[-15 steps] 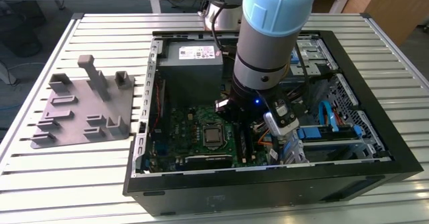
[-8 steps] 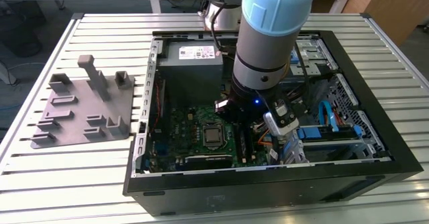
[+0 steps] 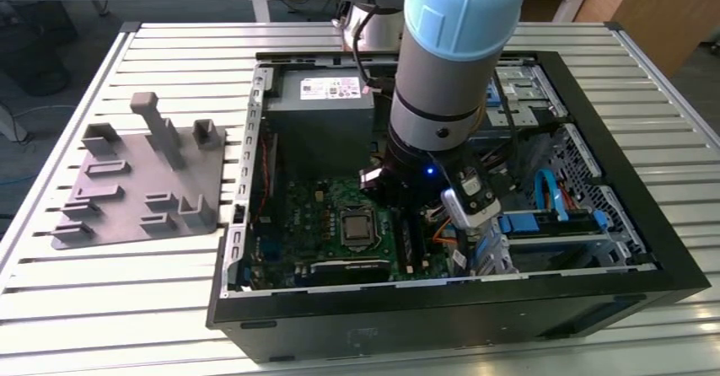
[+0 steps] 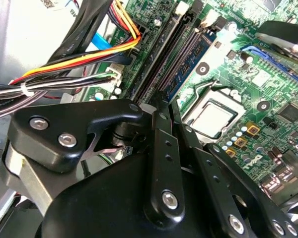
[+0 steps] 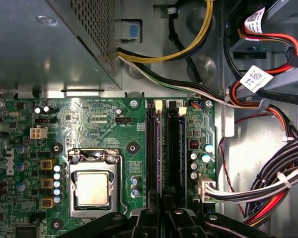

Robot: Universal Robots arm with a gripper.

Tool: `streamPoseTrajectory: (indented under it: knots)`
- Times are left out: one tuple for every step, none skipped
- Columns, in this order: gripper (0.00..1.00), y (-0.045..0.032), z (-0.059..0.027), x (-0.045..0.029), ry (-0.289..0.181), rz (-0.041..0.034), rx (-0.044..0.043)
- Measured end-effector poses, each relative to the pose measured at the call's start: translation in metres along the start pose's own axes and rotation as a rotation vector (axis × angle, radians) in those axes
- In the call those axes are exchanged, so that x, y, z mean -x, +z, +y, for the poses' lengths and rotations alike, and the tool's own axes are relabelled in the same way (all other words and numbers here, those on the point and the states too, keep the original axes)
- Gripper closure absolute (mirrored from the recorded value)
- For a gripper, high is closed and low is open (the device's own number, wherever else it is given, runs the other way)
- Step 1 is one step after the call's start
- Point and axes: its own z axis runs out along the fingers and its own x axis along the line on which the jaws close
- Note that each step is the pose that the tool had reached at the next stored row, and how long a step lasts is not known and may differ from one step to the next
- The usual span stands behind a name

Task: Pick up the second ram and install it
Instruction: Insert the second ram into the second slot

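In the exterior view I had the gripper (image 3: 433, 201) lowered into the computer case (image 3: 630, 249), over the motherboard (image 3: 326, 216). In the second wrist view, the second ram (image 4: 186, 64) sat in a slot beside the processor socket (image 4: 213, 116), apparently seated. In the first wrist view, the jaws looked pressed together above the memory slots (image 5: 163, 148).
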Motion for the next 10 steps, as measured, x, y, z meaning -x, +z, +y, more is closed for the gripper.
streamPoseTrajectory:
  knots:
    - [0.86,0.0001,0.0,0.0,0.0,0.0,-0.0001]
    - [0.86,0.0002,0.0,0.0,0.0,0.0,0.0001]
    - [0.86,0.0005,0.0,0.0,0.0,0.0,0.0001]
    - [0.86,0.0008,0.0001,0.0,0.0,-0.0001,0.0003]
    - [0.86,0.0011,0.0002,0.0,0.0,-0.0001,0.0003]
    - [0.86,0.0014,0.0003,0.0,0.0,0.0,0.0001]
    - [0.86,0.0017,0.0004,0.0,0.0,0.0,-0.0001]
    - [0.86,0.002,0.0005,0.0,0.0,0.0,-0.0002]
    - [0.86,0.0023,0.0005,0.0,0.0,0.0,-0.0003]
    - [0.86,0.0028,0.0006,0.0,0.0,-0.0001,-0.0002]
